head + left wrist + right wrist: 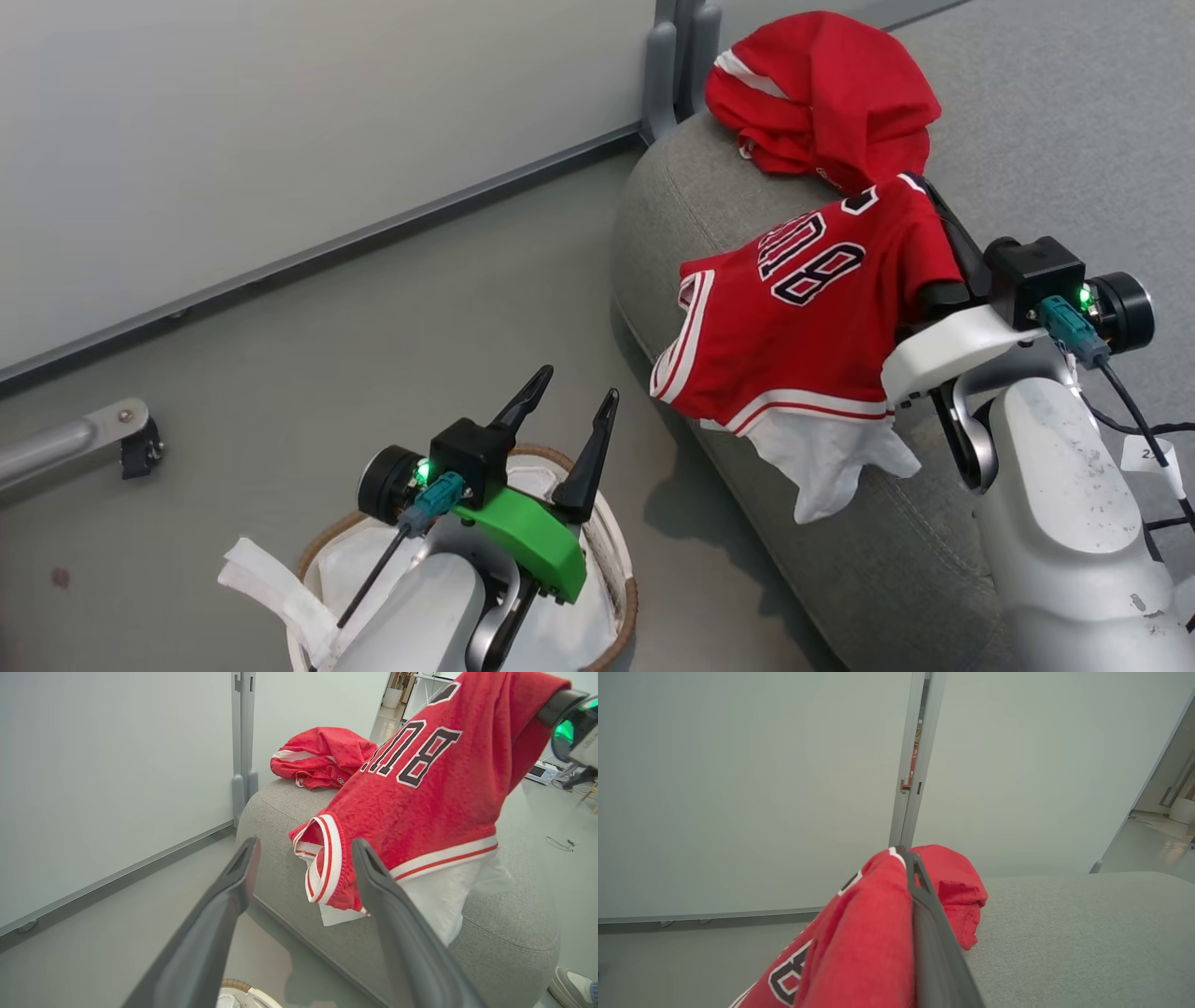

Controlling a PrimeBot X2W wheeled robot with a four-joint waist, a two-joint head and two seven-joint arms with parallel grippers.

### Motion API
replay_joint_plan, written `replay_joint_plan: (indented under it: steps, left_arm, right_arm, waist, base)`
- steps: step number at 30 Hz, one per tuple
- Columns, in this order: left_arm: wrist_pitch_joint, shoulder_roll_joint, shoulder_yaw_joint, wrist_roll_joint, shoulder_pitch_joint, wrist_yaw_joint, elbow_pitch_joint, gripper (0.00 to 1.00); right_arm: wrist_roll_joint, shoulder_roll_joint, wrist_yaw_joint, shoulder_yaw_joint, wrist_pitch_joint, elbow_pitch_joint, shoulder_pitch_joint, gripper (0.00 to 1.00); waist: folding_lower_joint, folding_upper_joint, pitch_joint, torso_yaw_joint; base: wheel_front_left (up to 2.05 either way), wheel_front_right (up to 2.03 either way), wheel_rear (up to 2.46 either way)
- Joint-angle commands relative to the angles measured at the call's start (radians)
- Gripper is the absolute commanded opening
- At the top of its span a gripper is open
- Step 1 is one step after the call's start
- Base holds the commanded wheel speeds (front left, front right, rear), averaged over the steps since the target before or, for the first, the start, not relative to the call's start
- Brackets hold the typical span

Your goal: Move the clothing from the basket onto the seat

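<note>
A red jersey [803, 317] with dark numerals and a white underlayer hangs over the seat's rounded edge, my right gripper [924, 187] shut on its upper part. In the right wrist view it drapes [868, 933] over the closed fingers [929, 933]. Just beyond it, a plain red garment [822, 93] lies bunched on the grey seat [1027, 140]. My left gripper [576, 387] stands open and holds nothing above the basket [627, 569], where white liner shows. From the left wrist, the jersey [420, 788] hangs past the spread fingers [224, 914].
A pale wall panel with a grey post [663, 65] runs behind the seat's end. A metal leg [131, 439] juts in at the left over the grey floor. Cables trail by my right forearm [1064, 504]. A shoe [574, 984] shows beside the seat.
</note>
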Motion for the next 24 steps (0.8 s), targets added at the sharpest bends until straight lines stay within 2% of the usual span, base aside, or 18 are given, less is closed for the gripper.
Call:
replay_joint_plan:
  steps: [1, 10, 19, 24]
  left_arm:
    - [0.0, 0.004, -0.002, 0.015, -0.017, -0.004, 0.003, 1.0]
    - [0.0, 0.01, -0.032, 0.025, -0.074, -0.005, -0.024, 1.0]
    - [0.0, 0.037, -0.032, 0.045, -0.157, -0.005, -0.053, 1.0]
    - [0.0, 0.047, -0.025, 0.068, -0.197, -0.005, -0.065, 1.0]
  right_arm:
    - [0.006, -0.001, -0.001, -0.007, 0.0, -0.008, -0.012, 0.0]
    - [0.001, -0.017, -0.001, -0.067, 0.0, -0.045, -0.126, 0.0]
    - [-0.017, -0.156, -0.001, -0.169, 0.0, -0.033, -0.427, 0.0]
    - [-0.044, -0.232, -0.001, -0.24, 0.0, -0.003, -0.523, 0.0]
  waist:
    - [0.0, 0.0, 0.049, -0.033]
    - [0.0, 0.0, 0.17, 0.028]
    - [0.0, 0.0, 0.338, 0.102]
    - [0.0, 0.0, 0.424, 0.128]
  base:
    - [0.0, 0.0, 0.0]
    - [0.0, 0.0, 0.0]
    - [0.0, 0.0, 0.0]
    - [0.0, 0.0, 0.0]
